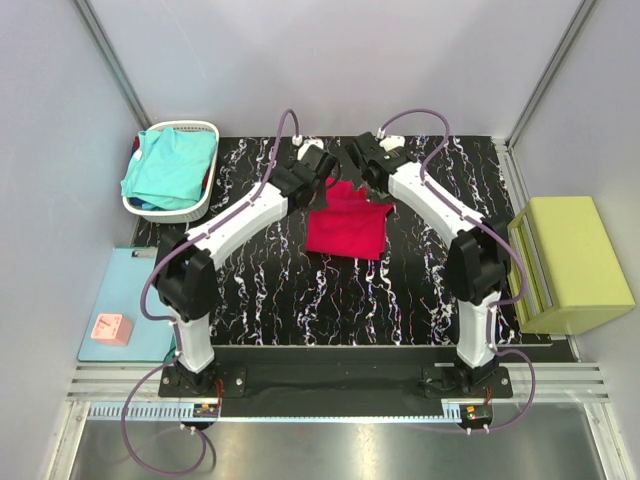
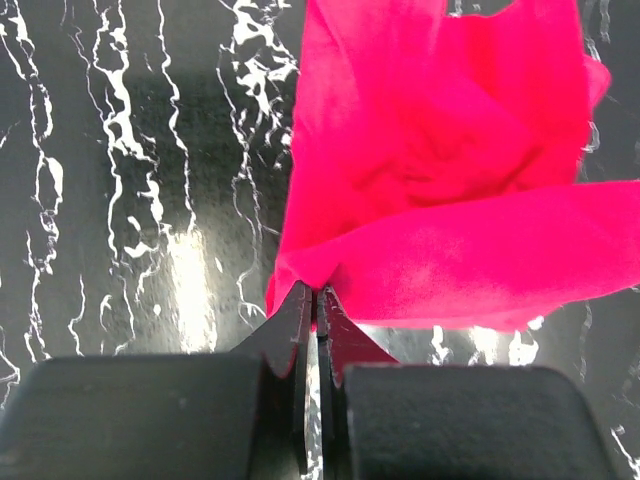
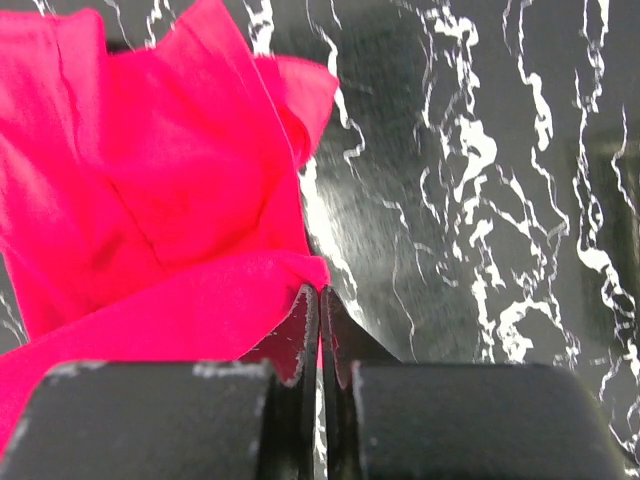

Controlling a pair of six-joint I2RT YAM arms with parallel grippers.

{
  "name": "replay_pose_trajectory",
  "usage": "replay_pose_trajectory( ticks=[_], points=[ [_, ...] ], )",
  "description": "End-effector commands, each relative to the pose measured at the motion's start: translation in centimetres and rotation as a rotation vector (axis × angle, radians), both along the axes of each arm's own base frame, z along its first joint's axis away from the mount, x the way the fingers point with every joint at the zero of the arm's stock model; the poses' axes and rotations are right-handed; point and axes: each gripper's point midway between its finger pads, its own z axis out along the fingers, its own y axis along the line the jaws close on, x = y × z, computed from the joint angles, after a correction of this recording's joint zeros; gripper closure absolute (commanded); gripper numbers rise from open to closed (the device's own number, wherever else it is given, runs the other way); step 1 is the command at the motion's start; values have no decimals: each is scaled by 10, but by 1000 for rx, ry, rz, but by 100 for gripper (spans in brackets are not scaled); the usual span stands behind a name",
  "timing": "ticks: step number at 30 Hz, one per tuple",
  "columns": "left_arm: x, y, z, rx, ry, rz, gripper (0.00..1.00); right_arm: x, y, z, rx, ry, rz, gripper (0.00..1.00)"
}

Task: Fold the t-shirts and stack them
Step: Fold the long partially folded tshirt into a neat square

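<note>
The crimson-red t-shirt (image 1: 347, 226) lies partly folded on the black marbled table, its near edge lifted. My left gripper (image 1: 326, 176) is shut on the shirt's near left corner; in the left wrist view the red cloth (image 2: 440, 190) is pinched at the tips of my left gripper (image 2: 318, 292). My right gripper (image 1: 368, 180) is shut on the near right corner; the right wrist view shows the red cloth (image 3: 150, 200) pinched in my right gripper (image 3: 320, 290). A turquoise t-shirt (image 1: 166, 168) sits bunched in the white basket (image 1: 207, 128) at the back left.
A yellow-green rectangular block (image 1: 572, 264) stands off the table's right edge. A light-blue mat (image 1: 122, 300) with a small pink cube (image 1: 110, 328) lies at the left. Black marbled tabletop (image 1: 340, 300) spreads in front of the red shirt.
</note>
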Motion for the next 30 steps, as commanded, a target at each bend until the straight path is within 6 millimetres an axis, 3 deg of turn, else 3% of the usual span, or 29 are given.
replay_pose_trajectory(
  ticks=[1, 13, 14, 16, 17, 23, 24, 25, 27, 28, 30],
  points=[
    [33, 2, 18, -28, -50, 4, 100, 35, -9, 16, -30, -75, -25, 100],
    [100, 3, 4, -47, -52, -17, 95, 95, -11, -1, -43, -99, -34, 100],
    [105, 2, -8, -43, -33, -19, 94, 99, -11, -2, -41, -99, -33, 100],
    [116, -1, -7, -76, -32, -32, 92, 108, -12, -10, -46, -88, -31, 100],
    [119, -2, -20, -75, -11, -33, 91, 110, -13, -13, -53, -84, -30, 100],
    [142, -3, -42, -81, 0, -40, 88, 131, -14, -35, -43, -72, -31, 100],
    [146, -3, -44, -72, -5, -47, 84, 136, -12, -32, -34, -86, -28, 100],
    [153, -3, -45, -70, -16, -48, 78, 139, -12, -41, -30, -72, -21, 100],
    [161, 2, -40, -62, -40, -35, 66, 144, -12, -42, -31, -81, -21, 84],
    [163, 6, -35, -59, -51, -17, 63, 145, -16, -39, -46, -93, -35, 67],
    [164, 14, -28, -41, -72, 18, 53, 145, -17, -31, -48, -115, -42, 53]
  ],
)
